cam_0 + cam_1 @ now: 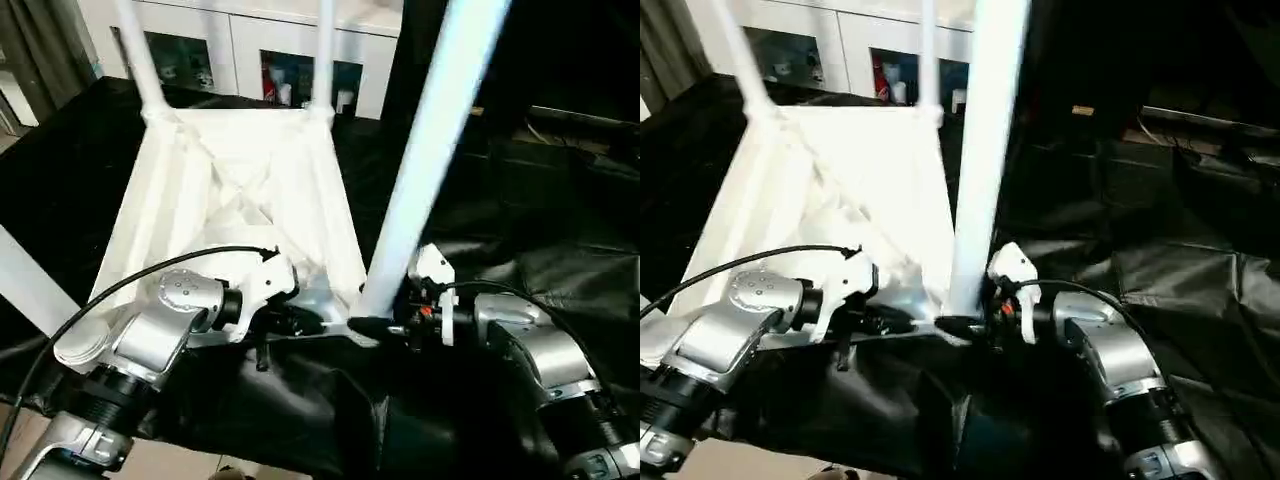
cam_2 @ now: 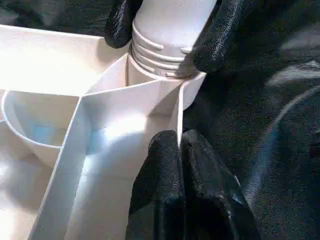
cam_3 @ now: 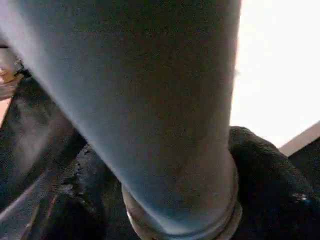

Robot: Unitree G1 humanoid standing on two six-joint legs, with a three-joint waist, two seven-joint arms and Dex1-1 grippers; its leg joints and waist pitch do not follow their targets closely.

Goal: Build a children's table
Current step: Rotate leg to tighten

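Left wrist view: left gripper [image 2: 179,145] pinches tabletop [image 2: 55,65] rim beside socket, steadying it.
Right gripper [image 2: 165,30]: fingers clasp leg [image 1: 425,170] base, seating threads.

The table top [image 1: 235,190] lies upside down on the work table [image 1: 560,270] ahead of me, legs up. Two far legs [image 1: 140,55] stand before the cabinet [image 1: 240,50]. The near right leg [image 1: 430,160] rises from the corner between my left gripper [image 2: 181,150] and right gripper [image 1: 385,325].
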